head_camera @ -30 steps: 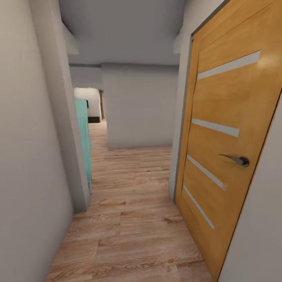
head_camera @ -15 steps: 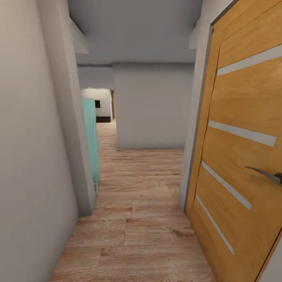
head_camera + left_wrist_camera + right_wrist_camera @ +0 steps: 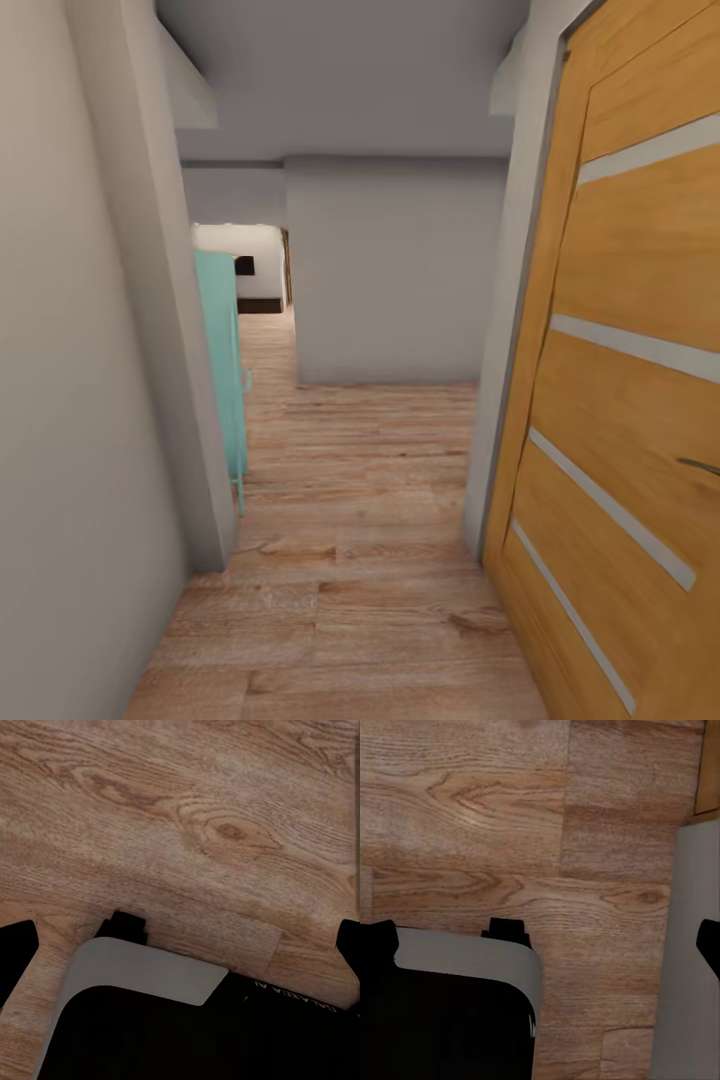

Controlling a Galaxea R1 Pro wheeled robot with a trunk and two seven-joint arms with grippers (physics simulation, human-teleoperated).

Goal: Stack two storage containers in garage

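Currently: narrow hallway with wood plank floor [image 3: 350, 560] | wooden door [image 3: 640, 400] at right of the floor, metal lever handle [image 3: 700, 466] | teal cabinet [image 3: 222, 375] at left | both hands' opening: cannot tell | storage containers' place unknown

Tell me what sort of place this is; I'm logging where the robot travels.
Probably a narrow indoor hallway of a home: light wood plank floor, plain pale walls close on both sides, and a wooden door with pale horizontal strips on the right. A turquoise piece of furniture stands past the left corner.
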